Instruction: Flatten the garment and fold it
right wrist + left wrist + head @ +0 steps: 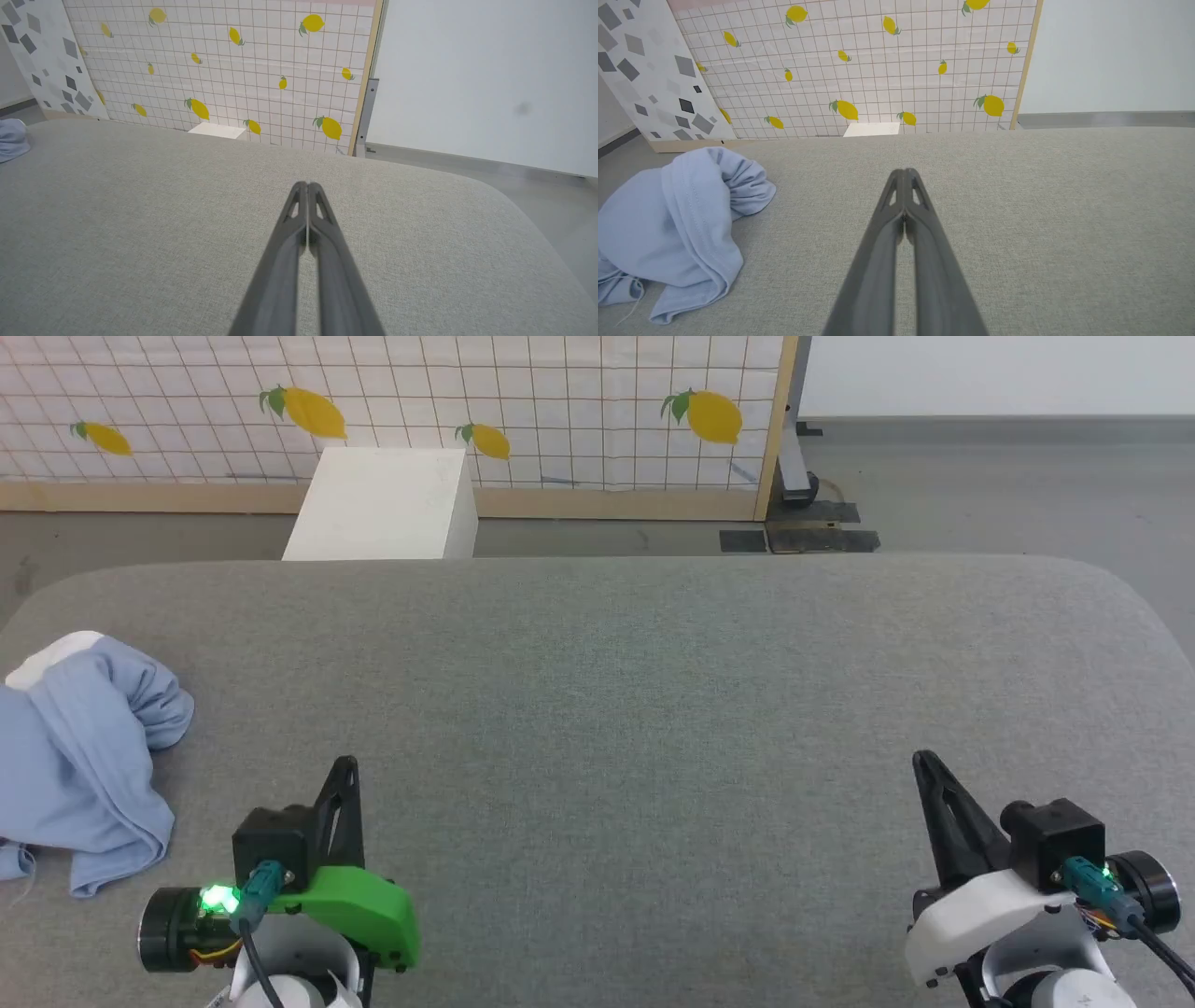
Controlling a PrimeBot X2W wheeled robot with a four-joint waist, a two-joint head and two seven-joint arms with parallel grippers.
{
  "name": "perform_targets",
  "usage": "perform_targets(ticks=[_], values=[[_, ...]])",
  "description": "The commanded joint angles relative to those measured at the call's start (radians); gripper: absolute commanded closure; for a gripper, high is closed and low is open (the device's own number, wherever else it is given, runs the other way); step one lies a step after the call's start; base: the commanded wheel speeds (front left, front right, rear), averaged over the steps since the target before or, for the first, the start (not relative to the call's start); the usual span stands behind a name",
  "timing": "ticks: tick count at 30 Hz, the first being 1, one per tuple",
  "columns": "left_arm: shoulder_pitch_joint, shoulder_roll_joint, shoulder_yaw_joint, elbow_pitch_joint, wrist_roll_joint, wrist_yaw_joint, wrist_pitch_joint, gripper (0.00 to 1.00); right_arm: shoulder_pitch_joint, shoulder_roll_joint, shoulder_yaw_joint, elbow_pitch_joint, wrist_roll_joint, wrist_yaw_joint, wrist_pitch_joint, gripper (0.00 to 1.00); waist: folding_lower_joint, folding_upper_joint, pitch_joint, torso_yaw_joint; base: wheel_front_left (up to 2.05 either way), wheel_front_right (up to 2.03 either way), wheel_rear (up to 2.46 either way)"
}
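Observation:
The garment (79, 761) is a light blue knit shirt lying crumpled in a heap at the far left of the grey padded surface, with a bit of white collar at its top. The left wrist view shows the garment (677, 224) bunched to the left of my fingers. At the left edge of the right wrist view a small bit of the garment (11, 139) peeks in. My left gripper (345, 767) is shut and empty, to the right of the heap and apart from it. My right gripper (924, 761) is shut and empty at the lower right, far from the cloth.
The grey padded table (635, 691) has rounded far corners, and its far edge drops to the floor. Beyond that edge stand a white box (383, 504) and a lemon-patterned tiled panel (467, 401). A metal stand base (803, 523) sits at the panel's right end.

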Motion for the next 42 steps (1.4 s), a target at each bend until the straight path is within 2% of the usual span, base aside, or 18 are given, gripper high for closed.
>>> perform_targets(ticks=[1,37,38,42], values=[[0.013,-0.005,0.002,-0.003,0.013,0.007,0.001,1.00,-0.015,0.002,0.001,-0.003,-0.006,-0.002,0.000,1.00,0.0000,0.0059,0.000,0.000,0.00,0.00,0.00],[0.013,-0.005,0.002,-0.003,0.013,0.007,0.001,1.00,-0.015,0.002,0.001,-0.003,-0.006,-0.002,0.000,1.00,0.0000,0.0059,0.000,0.000,0.00,0.00,0.00],[0.000,0.000,0.000,0.000,-0.001,0.000,0.000,0.00,0.000,0.000,0.000,0.000,0.000,0.000,0.000,0.00,0.0000,-0.0001,0.000,0.000,0.00,0.00,0.00],[-0.001,0.000,-0.004,0.002,-0.005,0.001,-0.002,0.00,0.001,0.000,-0.001,0.001,0.002,0.000,-0.002,0.00,0.0000,0.0002,0.000,0.000,0.00,0.00,0.00]])
